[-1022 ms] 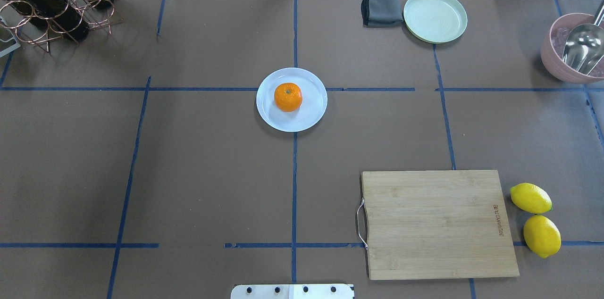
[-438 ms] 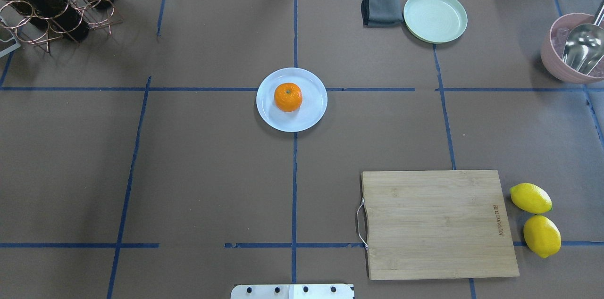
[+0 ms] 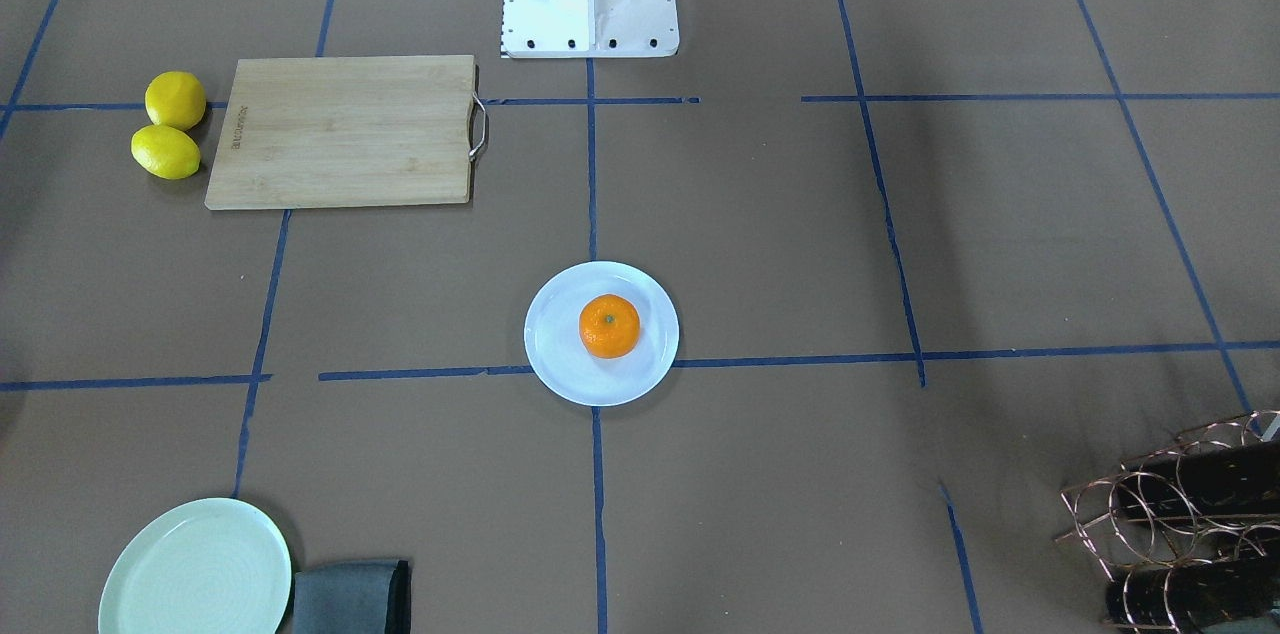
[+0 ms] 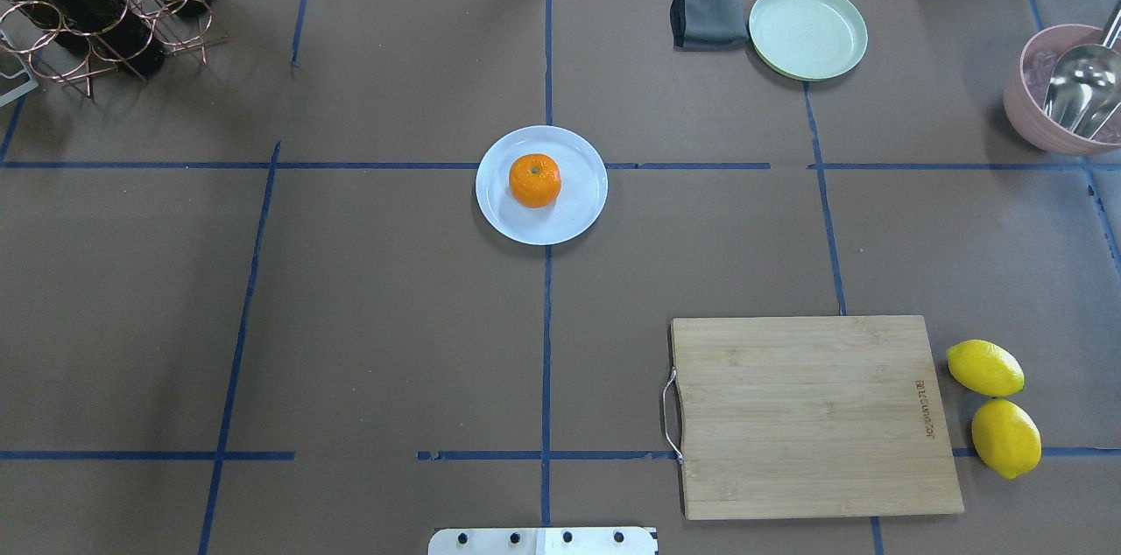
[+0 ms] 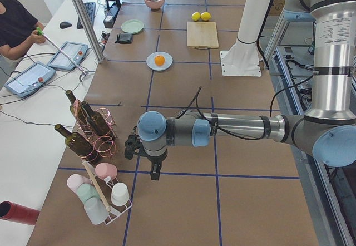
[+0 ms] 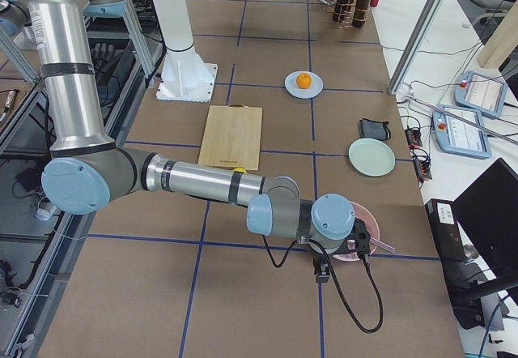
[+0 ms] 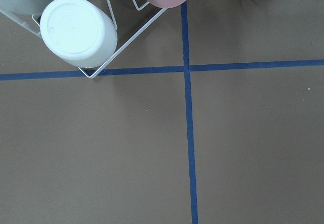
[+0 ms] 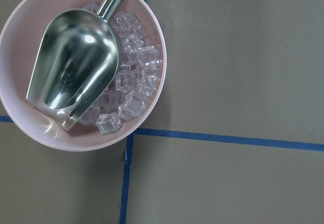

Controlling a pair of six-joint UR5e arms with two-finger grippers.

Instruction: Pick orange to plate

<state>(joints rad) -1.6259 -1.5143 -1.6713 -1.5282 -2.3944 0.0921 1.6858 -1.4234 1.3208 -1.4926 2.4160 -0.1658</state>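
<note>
Orange [image 4: 535, 180] on pale blue plate [image 4: 578, 218], stem up, table ctr

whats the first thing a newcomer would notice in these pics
The bright orange sitting on the pale blue-white plate at the table's centre stands out most against the brown cover. Next come the two yellow lemons beside the wooden cutting board on the robot's near right. The pink bowl of ice cubes with a shiny metal scoop sits at the far right edge.
</note>
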